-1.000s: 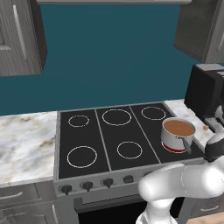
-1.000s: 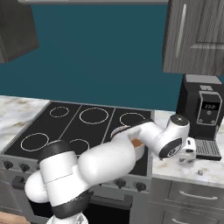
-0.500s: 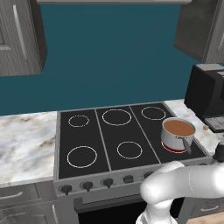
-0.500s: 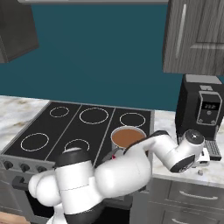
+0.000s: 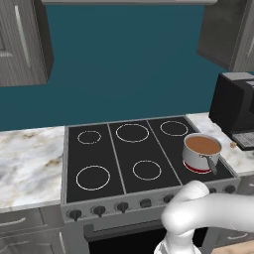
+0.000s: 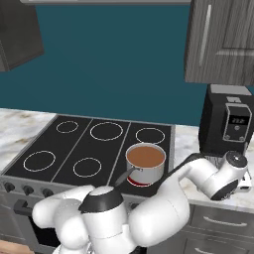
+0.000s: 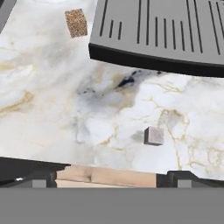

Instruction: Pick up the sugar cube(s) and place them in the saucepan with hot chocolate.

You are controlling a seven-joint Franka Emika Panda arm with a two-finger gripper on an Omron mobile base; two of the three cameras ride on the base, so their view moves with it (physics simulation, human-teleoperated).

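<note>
In the hand view my gripper [image 7: 113, 178] is open over the marble counter, its fingertips [image 7: 43, 179] wide apart with nothing between them. A small pale grey sugar cube [image 7: 154, 136] lies on the marble just ahead of the gripper, slightly toward the right finger. A second, brown speckled sugar cube [image 7: 75, 22] lies farther off at the upper left. The saucepan [image 5: 201, 151] [image 6: 145, 162], silver with a red base band and brown liquid inside, stands on the stove's front right burner. A tan speck of a sugar cube [image 5: 232, 145] shows right of the pan.
The black coffee machine [image 5: 238, 106] [image 6: 228, 121] stands on the counter right of the stove, and its slotted drip tray [image 7: 162, 35] overhangs the marble close behind the cubes. The black cooktop [image 5: 129, 154] lies left of the pan. The counter's front edge [image 7: 105, 166] runs just under the fingertips.
The arm has swung right and down, away from the saucepan to the counter in front of the coffee machine. The hand has left the left base view. The gripper stayed open.
</note>
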